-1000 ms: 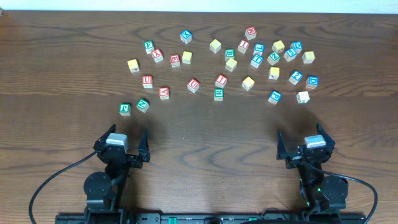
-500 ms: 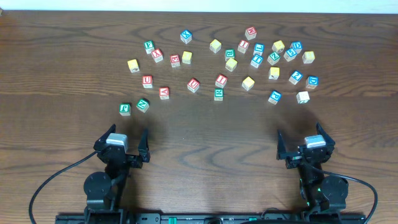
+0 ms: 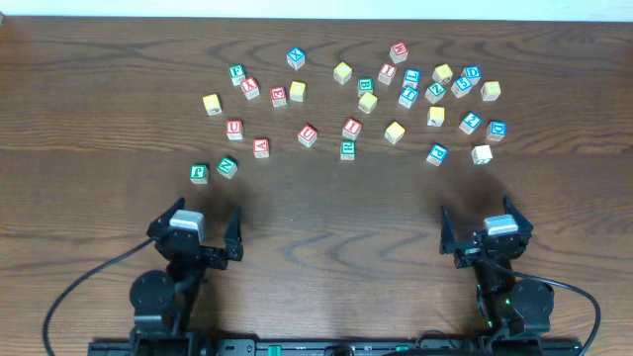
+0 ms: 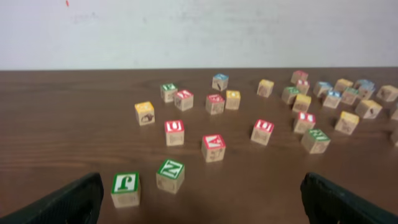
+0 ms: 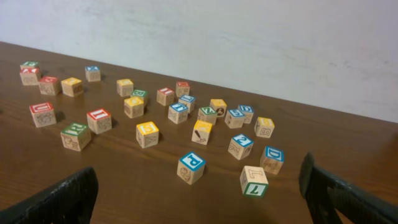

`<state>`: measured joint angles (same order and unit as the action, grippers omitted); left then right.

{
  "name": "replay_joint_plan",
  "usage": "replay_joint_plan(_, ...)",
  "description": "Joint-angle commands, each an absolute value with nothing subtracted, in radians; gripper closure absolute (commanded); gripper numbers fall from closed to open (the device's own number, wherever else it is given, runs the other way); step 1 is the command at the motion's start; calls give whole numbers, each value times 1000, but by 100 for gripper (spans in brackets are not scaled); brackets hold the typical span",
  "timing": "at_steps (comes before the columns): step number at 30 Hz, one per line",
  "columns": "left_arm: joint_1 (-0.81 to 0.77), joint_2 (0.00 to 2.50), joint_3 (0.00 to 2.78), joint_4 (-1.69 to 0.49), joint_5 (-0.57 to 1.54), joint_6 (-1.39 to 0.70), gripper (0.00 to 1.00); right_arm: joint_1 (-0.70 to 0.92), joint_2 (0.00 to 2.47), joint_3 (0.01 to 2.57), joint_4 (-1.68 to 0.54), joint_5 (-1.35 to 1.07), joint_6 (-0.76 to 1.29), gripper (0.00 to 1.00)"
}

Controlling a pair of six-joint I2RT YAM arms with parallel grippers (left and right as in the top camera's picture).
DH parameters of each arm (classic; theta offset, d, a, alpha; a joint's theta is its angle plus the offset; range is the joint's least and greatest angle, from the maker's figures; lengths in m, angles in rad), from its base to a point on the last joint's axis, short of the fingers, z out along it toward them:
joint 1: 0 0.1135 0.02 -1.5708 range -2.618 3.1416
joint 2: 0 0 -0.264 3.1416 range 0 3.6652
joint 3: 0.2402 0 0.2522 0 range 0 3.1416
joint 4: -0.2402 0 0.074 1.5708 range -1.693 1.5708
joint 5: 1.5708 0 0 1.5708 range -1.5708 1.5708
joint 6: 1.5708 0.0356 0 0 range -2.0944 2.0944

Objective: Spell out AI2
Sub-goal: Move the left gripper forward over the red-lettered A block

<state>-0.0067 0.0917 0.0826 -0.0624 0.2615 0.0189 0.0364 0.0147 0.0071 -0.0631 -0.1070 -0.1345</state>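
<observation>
Left tool [image 3: 205,211] and right tool [image 3: 477,210] both wide open, empty. Blue 2 cube [image 3: 470,123] sits straight ahead of right tool, red I cube [image 3: 351,127] ahead-left. Dark wood bench [image 3: 326,213], white wall [image 5: 249,37].

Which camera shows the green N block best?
The left wrist view: the green N block sits close and its letter reads clearly. Overhead the block looks tiny; the right wrist view misses it.

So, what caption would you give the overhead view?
Left gripper and right gripper sit open before scattered alphabet cubes on a dark wooden table.
</observation>
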Motion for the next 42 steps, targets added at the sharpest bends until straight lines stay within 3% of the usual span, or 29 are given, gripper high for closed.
replay_joint_plan(1,-1,231,280,-80,284,-1,1,30,9,6,-68,-97,-117,1)
replay_joint_plan(15,-1,1165,1081,-620,286,61,2,30,9,6,-68,-97,-117,1)
replay_joint_plan(20,-1,1385,1209,-703,321,59,2,30,9,6,-68,-97,-117,1)
replay_joint_plan(32,-1,1581,1208,-624,488,59,2,30,9,6,-68,-97,-117,1)
replay_joint_plan(39,-1,1581,1208,-594,476,37,2,30,9,6,-68,-97,-117,1)
replay_joint_plan(42,-4,1581,1208,-612,345,-91,2,30,9,6,-68,-97,-117,1)
